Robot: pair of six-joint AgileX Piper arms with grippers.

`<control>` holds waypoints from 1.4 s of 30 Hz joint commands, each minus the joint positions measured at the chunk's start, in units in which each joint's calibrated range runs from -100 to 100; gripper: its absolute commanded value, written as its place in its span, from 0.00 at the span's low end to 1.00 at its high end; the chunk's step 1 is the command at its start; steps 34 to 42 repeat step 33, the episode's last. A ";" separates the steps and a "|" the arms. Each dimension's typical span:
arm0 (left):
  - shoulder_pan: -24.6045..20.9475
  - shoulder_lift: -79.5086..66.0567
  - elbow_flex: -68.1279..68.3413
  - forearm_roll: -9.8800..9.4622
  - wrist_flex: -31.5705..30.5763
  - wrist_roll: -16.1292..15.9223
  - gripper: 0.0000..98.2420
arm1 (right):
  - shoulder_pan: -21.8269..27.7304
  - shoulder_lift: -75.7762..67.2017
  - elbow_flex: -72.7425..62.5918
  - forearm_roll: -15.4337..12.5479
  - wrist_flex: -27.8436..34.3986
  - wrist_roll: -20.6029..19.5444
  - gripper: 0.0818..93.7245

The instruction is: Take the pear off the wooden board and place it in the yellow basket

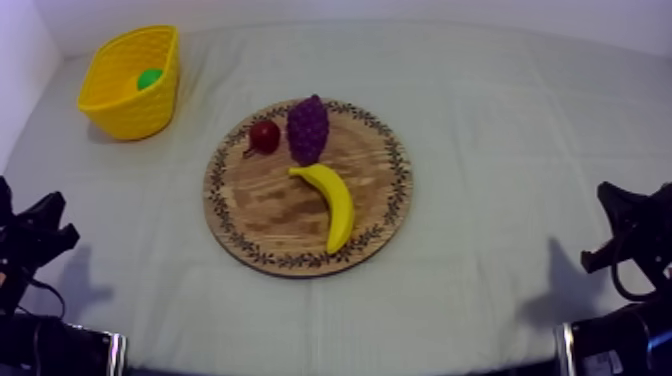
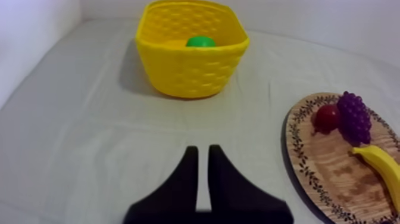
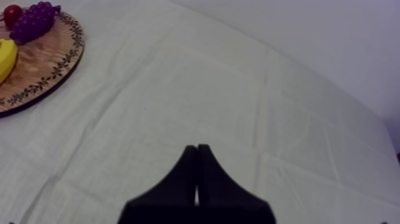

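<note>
The left gripper (image 2: 203, 149) hangs well above the bare cloth (image 2: 89, 131), its two fingers (image 2: 184, 179) slightly apart with a narrow strip of cloth showing between them and nothing held. The right gripper (image 3: 197, 146) sits over the cloth at the opposite side of the table, its fingers (image 3: 181, 179) pressed together into a narrow wedge, also holding nothing. In the top view both arms sit at their own edges of the table, well apart from every item. Ahead of the left gripper stands the yellow basket (image 2: 190, 65), upright near the far left corner of the table. A rounded green item, judged to be the pear (image 2: 200, 41), lies inside the basket, visible just above the near rim. To the side of the left gripper, between the two arms, lies the wooden board (image 2: 333, 173). It carries the small red fruit (image 2: 327, 117), touching or just beside the grapes (image 2: 354, 116), with the banana (image 2: 381, 164) next to them. No pear lies on the board. Judgement: the transfer is complete, since the pear rests in the basket and neither gripper holds anything. No step of the task appears outstanding; at most, check that the pear sits fully below the rim.
</note>
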State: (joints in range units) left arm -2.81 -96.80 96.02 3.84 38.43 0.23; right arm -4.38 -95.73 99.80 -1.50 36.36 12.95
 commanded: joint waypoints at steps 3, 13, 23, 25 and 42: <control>0.65 -2.37 0.30 -1.81 1.61 2.61 0.02 | 0.01 -0.03 -0.02 0.01 0.02 0.01 0.00; 2.64 -2.93 0.36 -4.79 4.46 1.49 0.01 | 0.01 -0.03 -0.02 0.01 0.02 0.01 0.00; 2.77 -2.94 3.45 -5.64 -5.65 8.90 0.00 | 0.01 -0.03 -0.02 0.01 0.02 0.01 0.00; 2.77 -2.94 3.61 -5.68 -6.21 9.23 0.00 | 0.01 -0.03 -0.02 0.01 0.02 0.01 0.00; 2.77 -2.94 3.74 -5.72 -6.71 9.40 0.00 | 0.01 -0.03 -0.02 0.01 0.02 0.01 0.00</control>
